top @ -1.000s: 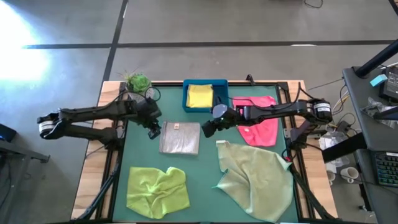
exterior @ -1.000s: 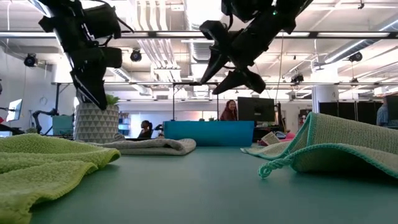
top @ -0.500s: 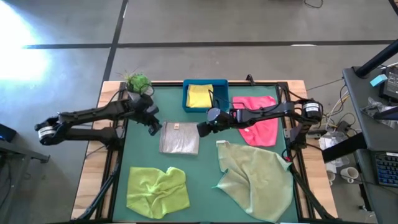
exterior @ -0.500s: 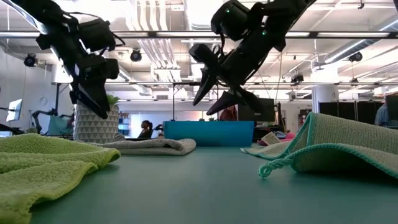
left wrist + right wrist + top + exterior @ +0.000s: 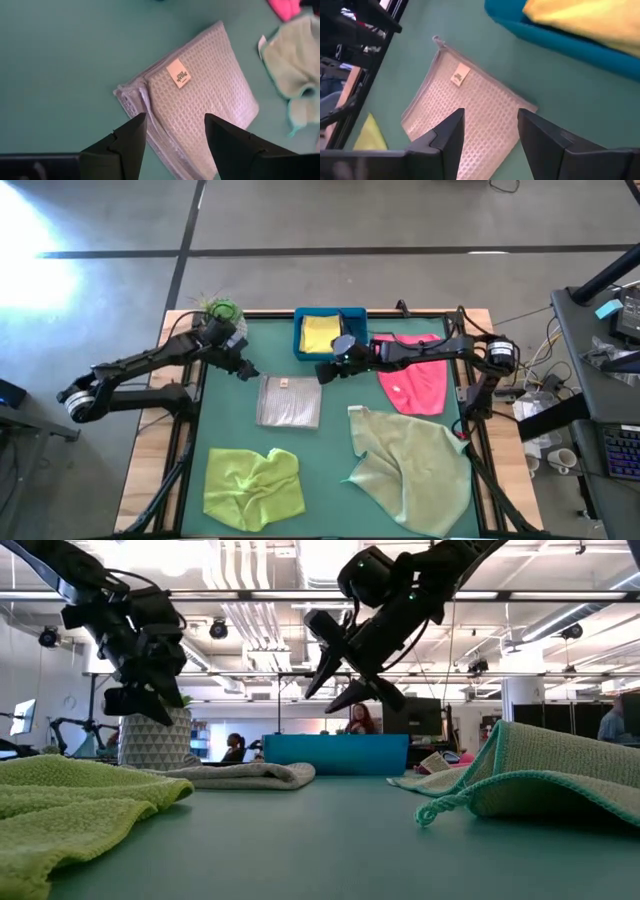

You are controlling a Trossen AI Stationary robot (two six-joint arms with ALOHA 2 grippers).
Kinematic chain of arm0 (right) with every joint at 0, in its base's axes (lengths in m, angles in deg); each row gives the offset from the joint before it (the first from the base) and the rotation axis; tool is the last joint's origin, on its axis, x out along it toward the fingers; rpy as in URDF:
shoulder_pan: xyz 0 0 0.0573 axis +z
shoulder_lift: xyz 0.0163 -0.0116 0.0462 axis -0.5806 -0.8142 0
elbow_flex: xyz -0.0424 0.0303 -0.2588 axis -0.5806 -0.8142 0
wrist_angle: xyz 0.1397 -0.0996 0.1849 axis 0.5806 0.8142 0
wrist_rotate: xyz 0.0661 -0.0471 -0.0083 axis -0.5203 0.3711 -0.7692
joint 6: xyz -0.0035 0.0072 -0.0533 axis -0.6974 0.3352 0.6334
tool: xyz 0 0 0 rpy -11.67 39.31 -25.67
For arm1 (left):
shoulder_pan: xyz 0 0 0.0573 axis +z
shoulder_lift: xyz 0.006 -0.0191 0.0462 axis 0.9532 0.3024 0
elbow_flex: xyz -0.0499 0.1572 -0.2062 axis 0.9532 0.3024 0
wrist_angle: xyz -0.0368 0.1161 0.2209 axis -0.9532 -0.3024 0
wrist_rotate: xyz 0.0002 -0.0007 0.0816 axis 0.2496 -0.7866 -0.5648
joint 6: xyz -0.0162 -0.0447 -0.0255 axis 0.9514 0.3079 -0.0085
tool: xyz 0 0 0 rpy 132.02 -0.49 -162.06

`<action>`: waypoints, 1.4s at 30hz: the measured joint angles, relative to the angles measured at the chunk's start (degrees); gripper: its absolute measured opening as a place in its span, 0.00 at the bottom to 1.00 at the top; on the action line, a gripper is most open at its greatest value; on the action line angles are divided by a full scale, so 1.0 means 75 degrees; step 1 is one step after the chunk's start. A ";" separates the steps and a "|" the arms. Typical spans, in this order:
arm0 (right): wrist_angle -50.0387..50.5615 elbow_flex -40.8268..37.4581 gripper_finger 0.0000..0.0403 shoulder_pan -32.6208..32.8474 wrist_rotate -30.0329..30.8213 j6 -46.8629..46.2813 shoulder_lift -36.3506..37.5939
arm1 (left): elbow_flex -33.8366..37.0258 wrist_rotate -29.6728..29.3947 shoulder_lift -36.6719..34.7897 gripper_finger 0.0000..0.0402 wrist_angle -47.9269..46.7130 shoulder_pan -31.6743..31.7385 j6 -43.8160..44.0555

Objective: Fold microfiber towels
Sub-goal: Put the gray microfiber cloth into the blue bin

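Note:
A folded light grey towel (image 5: 289, 401) lies flat on the green table; it also shows in the left wrist view (image 5: 200, 95) and the right wrist view (image 5: 465, 110). My left gripper (image 5: 244, 370) hangs open above the table just off the towel's far left corner. My right gripper (image 5: 325, 373) hangs open off its far right corner, near the blue tray (image 5: 300, 340). A yellow towel (image 5: 322, 333) lies in the tray. A hot pink towel (image 5: 415, 375), a crumpled lime green towel (image 5: 252, 485) and a larger sage green towel (image 5: 410, 470) lie on the table.
A potted plant (image 5: 220, 310) stands at the table's far left corner, close behind my left arm. The lime towel and the sage towel fill the near part of the table. Bare table shows between them and around the grey towel.
Both grippers have moved slightly, still close to the grey towel, toward the table's far edge, the left one toward the plant, the right one toward the tray. Both stay open. The grey towel lies as before.

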 joint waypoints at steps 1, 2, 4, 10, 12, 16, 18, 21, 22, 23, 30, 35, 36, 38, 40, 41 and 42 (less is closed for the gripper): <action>0.0005 0.0003 0.43 -0.0011 -0.0050 -0.0036 -0.0038 | 0.0000 -0.0002 0.0010 0.46 0.0010 0.0000 0.0265; 0.0009 0.0003 0.43 -0.0009 -0.0053 -0.0133 -0.0097 | 0.0000 -0.0008 0.0020 0.46 0.0017 0.0000 0.0509; 0.0018 -0.0010 0.43 -0.0008 -0.0056 -0.0371 -0.0211 | 0.0000 -0.0047 0.0067 0.46 0.0015 -0.0003 0.0908; 0.0040 -0.0023 0.43 -0.0005 -0.0037 -0.0570 -0.0496 | 0.0011 -0.0301 0.0302 0.46 0.0018 -0.0006 0.1252; 0.0040 -0.0023 0.43 -0.0005 -0.0038 -0.0632 -0.0518 | 0.0044 -0.0316 0.0397 0.46 0.0027 -0.0006 0.1251; 0.0054 -0.0026 0.43 -0.0005 0.0162 -0.0687 -0.0547 | 0.0227 -0.0361 0.0555 0.46 0.0184 -0.0006 0.1397; 0.0065 -0.0029 0.43 -0.0005 0.0195 -0.0690 -0.0584 | 0.0420 -0.0377 0.0589 0.46 0.0460 -0.0006 0.1782; 0.0053 -0.0026 0.43 0.0006 0.0236 -0.0892 -0.0708 | 0.0736 -0.0391 0.0592 0.46 0.1049 -0.0006 0.2244; 0.0018 -0.0026 0.43 0.0026 0.0240 -0.0934 -0.0778 | 0.0830 -0.0387 0.0592 0.46 0.1243 -0.0006 0.2344; 0.0007 -0.0023 0.43 0.0042 0.0232 -0.0938 -0.0828 | 0.0927 -0.0366 0.0592 0.46 0.1431 -0.0006 0.2453; -0.0082 0.0182 0.43 0.0132 0.0270 -0.0815 -0.1288 | 0.1350 -0.0264 0.0764 0.46 0.1879 -0.0009 0.2648; -0.0183 0.0333 0.43 0.0126 0.0352 -0.0675 -0.1584 | 0.1586 -0.0264 0.1129 0.46 0.2494 -0.0009 0.2669; -0.0192 0.0335 0.43 0.0129 0.0354 -0.0670 -0.1617 | 0.1597 -0.0264 0.1228 0.46 0.2561 -0.0009 0.2669; -0.0162 0.0332 0.43 0.0128 0.0351 -0.0672 -0.1653 | 0.1604 -0.0249 0.1464 0.46 0.2669 -0.0015 0.2669; -0.0108 0.0332 0.43 0.0129 0.0351 -0.0667 -0.1690 | 0.1600 -0.0206 0.1691 0.46 0.2795 -0.0006 0.2685; -0.0129 0.0332 0.43 0.0129 0.0351 -0.0671 -0.1716 | 0.1604 -0.0199 0.1814 0.46 0.2910 -0.0006 0.2689; -0.0161 0.0332 0.43 0.0129 0.0351 -0.0672 -0.1738 | 0.1605 -0.0180 0.1933 0.46 0.3054 -0.0006 0.2690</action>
